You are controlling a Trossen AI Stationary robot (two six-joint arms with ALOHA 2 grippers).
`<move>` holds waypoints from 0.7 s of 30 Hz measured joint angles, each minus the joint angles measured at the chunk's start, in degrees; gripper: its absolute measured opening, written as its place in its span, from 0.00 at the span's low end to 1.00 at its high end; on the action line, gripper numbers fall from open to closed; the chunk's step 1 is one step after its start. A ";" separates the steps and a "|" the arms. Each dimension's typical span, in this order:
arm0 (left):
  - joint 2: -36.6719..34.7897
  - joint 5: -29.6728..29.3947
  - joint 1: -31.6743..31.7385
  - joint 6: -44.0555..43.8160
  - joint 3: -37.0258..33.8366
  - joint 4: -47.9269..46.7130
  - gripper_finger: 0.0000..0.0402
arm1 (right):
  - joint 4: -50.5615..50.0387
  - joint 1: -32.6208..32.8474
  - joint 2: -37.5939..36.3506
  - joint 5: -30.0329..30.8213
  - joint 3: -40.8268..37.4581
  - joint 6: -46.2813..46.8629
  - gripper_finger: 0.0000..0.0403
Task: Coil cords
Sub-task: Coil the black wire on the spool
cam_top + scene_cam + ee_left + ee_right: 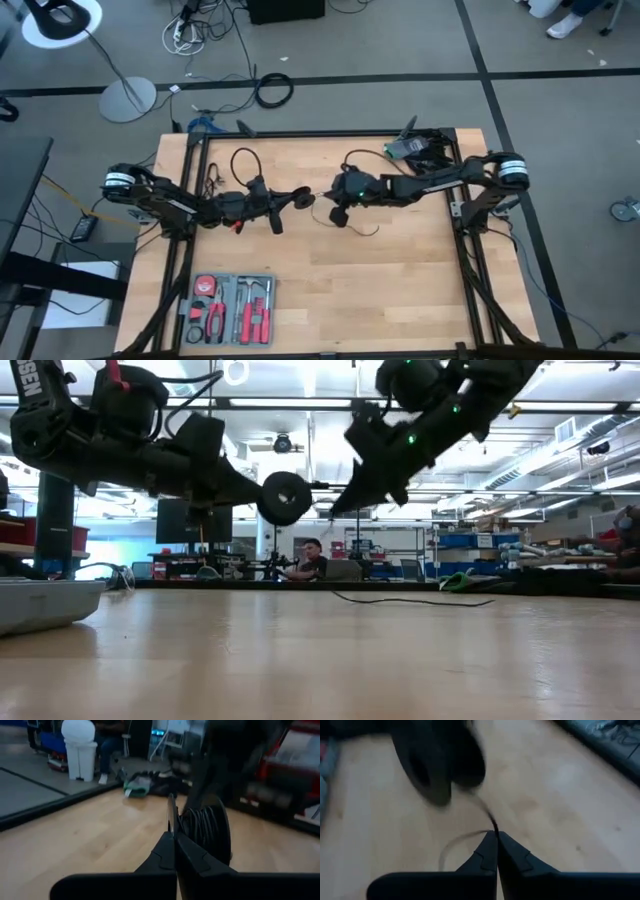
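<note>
Cord [487, 815], thin and black, runs in the air above the middle of the wooden table [400, 290] between the 2 grippers, with its loops wound on a round black puck [286, 497]. Left gripper [174, 832] has its fingers closed on the rim of that puck. Right gripper [496, 836], just beside it, pinches the wire between closed fingertips. A loose tail of the cord [415, 600] lies on the tabletop. A tool tray [232, 310] sits near the front edge
</note>
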 joint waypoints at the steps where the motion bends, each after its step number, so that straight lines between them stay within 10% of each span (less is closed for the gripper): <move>1: 0.00 0.00 0.00 -0.11 0.00 -0.98 0.00 | 0.37 -0.12 -0.89 -0.07 0.02 0.04 0.00; 21: 0.00 -8.45 0.00 3.58 10.97 -25.03 0.00 | -14.50 -0.10 -0.05 -4.59 9.52 1.64 0.00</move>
